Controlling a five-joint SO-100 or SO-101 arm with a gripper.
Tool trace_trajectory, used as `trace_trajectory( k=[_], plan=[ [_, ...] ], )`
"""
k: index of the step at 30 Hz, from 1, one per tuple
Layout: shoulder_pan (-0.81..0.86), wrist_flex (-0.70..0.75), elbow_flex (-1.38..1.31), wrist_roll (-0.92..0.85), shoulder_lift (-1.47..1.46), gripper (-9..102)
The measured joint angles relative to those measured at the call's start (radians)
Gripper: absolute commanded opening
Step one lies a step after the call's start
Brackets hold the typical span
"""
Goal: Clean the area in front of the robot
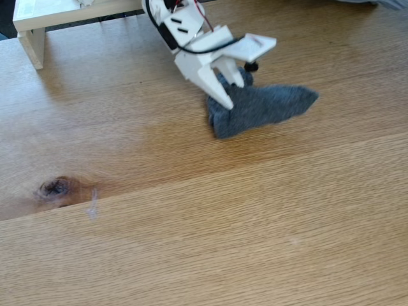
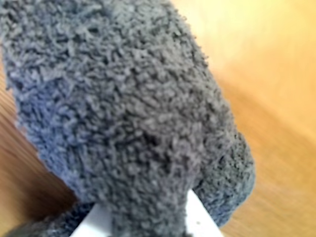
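The robot [image 1: 191, 38] reaches down over the tabletop [image 1: 204, 223], its hand [image 1: 233, 86] grasping a fuzzy dark grey cloth [image 1: 261, 108] that lies crumpled just beneath the pointed white fingers. To wipe well, I judge it should press the cloth flat and drag it toward the whitish smudge [image 1: 93, 207] beside the dark knot [image 1: 56, 188]. In the wrist view the cloth [image 2: 123, 108] is nubbly and thick against smooth light oak.

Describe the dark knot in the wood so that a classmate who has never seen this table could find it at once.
Start from the broad oak tabletop in the fixed view and follow the long seam between boards leftward. Just above its left end sits the knot. It is the one dark brown, round blotch in the pale grain, unlike the faint whitish smudge beside it.
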Motion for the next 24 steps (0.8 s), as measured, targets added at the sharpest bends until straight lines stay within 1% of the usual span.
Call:
trace_trajectory(
  k=[8,11,13,16,20,24],
  plan=[
    [0.072,0.057,-0.181,-0.058,-0.137,0],
    [0.138,0.078,-0.232,-0.089,-0.150,0],
    [0.212,0.112,-0.252,-0.095,-0.152,0],
    [0.336,0.193,-0.275,-0.077,-0.141,0],
    [0.483,0.360,-0.287,-0.051,-0.081,0],
    [0.543,0.500,-0.287,-0.020,-0.020,0]
  ],
)
